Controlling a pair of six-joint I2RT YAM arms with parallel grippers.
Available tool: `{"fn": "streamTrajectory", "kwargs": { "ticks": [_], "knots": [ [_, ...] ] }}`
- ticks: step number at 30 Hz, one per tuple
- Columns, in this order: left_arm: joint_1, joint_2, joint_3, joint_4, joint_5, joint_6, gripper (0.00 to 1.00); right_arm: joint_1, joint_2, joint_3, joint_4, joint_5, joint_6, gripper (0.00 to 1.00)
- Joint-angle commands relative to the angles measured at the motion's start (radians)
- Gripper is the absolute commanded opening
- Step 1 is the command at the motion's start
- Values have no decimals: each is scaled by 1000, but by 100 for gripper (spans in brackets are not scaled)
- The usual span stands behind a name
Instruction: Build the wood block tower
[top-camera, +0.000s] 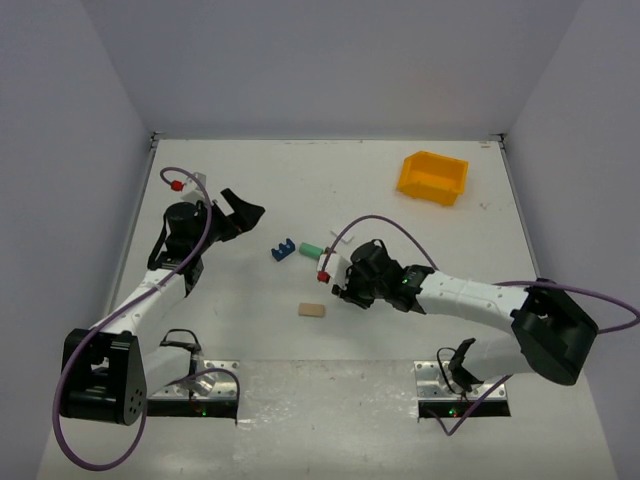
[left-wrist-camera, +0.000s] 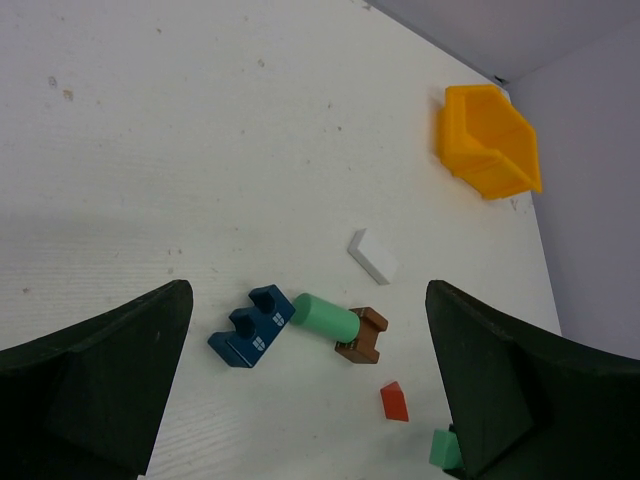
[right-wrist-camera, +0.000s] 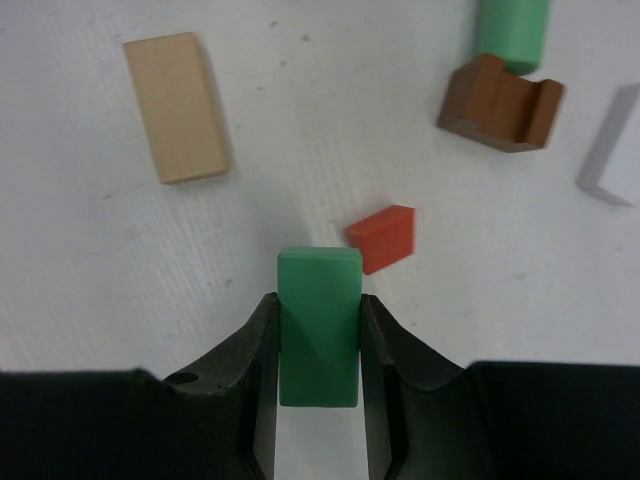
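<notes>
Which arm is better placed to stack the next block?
Right: the right gripper clamps a green rectangular wooden block near the red wooden wedge; the left gripper is open and empty.

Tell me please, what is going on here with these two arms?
The right gripper is shut on a green block, close to a red piece. The left gripper hangs open and holds nothing. A blue block, green cylinder, brown block and tan plank lie scattered on the table; nothing is stacked yet.
</notes>
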Motion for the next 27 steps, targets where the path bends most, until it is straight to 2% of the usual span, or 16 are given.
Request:
{"fn": "streamTrajectory", "kwargs": {
  "ticks": [1,8,17,27],
  "knots": [
    [-7,-15,3,61,0,8,100,76,19,29,-9,29,12,1],
    [-8,-15,2,60,2,8,100,104,87,36,37,-52,15,3],
    [-12,-6,3,62,0,8,100,104,105,33,80,-79,13,3],
    [-15,-3,5,59,-3,9,100,117,146,118,80,-138,41,4]
  ]
}}
